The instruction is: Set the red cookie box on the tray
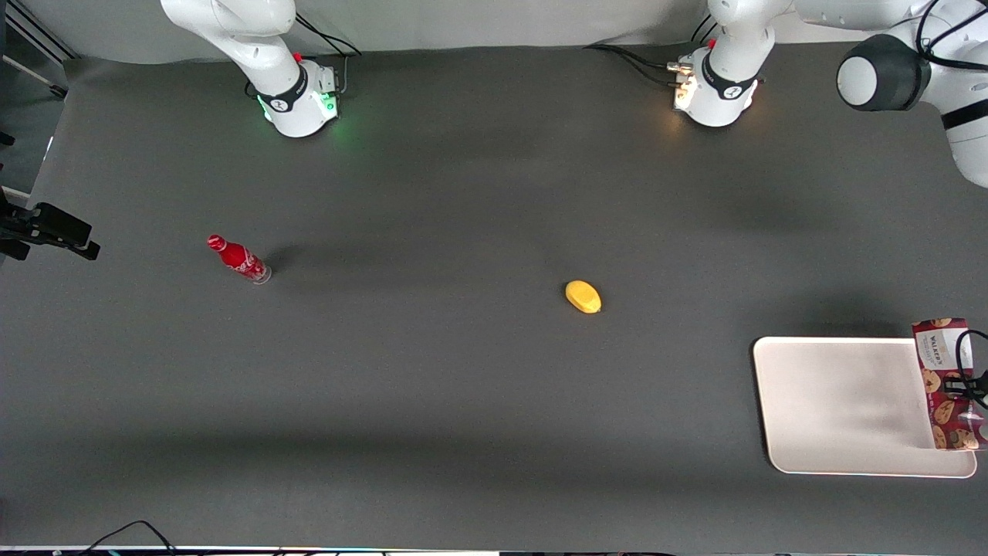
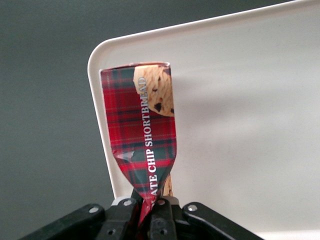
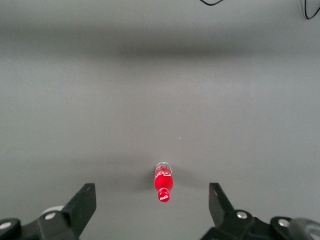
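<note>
Nearest the front camera, at the working arm's end of the desk [image 1: 478,401], lies the tray [image 1: 841,401], flat on the dark grey surface. Over the tray's outer edge hangs the box [image 1: 948,384], gripped by the jaws [image 2: 148,210], which are closed tight on the middle of it; the carton is visibly pinched and creased where they bite. Seen from the wrist, the box [image 2: 140,135] hangs away from the jaws above the tray's rounded corner [image 2: 100,55], its tartan side showing white lettering (part of "chip shortbread") and a cookie picture at one end. Whether that end touches the tray cannot be told. From the front, the box overlaps the tray's edge, with its white label panel at the end farther from the camera.

Farther from the camera, near the middle of the desk, sits a small yellow oval thing [image 1: 583,296]. Well apart from it, toward the parked arm's end, a small red bottle [image 1: 238,259] stands on the desk.
</note>
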{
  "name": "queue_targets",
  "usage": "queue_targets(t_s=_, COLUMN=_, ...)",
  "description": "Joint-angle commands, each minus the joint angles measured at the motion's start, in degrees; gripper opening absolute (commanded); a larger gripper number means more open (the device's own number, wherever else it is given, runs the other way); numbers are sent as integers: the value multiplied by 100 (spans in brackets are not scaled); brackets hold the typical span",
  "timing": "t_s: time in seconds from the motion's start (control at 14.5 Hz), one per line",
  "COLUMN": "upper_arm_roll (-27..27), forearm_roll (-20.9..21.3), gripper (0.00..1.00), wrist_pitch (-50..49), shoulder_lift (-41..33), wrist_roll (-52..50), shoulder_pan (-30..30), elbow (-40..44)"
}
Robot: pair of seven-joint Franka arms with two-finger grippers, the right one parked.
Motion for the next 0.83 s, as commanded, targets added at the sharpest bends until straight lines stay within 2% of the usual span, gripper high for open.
queue_targets(t_s=0.0, upper_arm_roll=29, forearm_roll=-70, gripper=0, wrist_pitch=22, shoulder_lift=275, wrist_roll=289, shoulder_pan=43, elbow=500)
queue_targets(t_s=0.41, upper_arm_roll=47, forearm_roll=-61, gripper=0, wrist_pitch=505, shoulder_lift=513, wrist_roll=430, shoulder_pan=95, elbow=571)
queue_targets(t_s=0.48, upper_arm_roll=47, forearm_roll=-70, gripper=3, wrist_pitch=567, shoulder_lift=513, wrist_roll=430, shoulder_pan=113, elbow=554)
queue_targets(t_s=0.55, upper_arm_roll=38, forearm_roll=-70, gripper=38, wrist_pitch=611, shoulder_lift=530, wrist_roll=430, shoulder_pan=113, elbow=545)
queue_targets(t_s=0.62, upper_arm_roll=38, forearm_roll=-70, gripper=96, wrist_pitch=655, shoulder_lift=539, wrist_roll=430, shoulder_pan=122, elbow=536)
queue_targets(t_s=0.76, upper_arm_roll=38, forearm_roll=-79, gripper=100, wrist_pitch=603, shoulder_lift=531, wrist_roll=430, shoulder_pan=122, elbow=527)
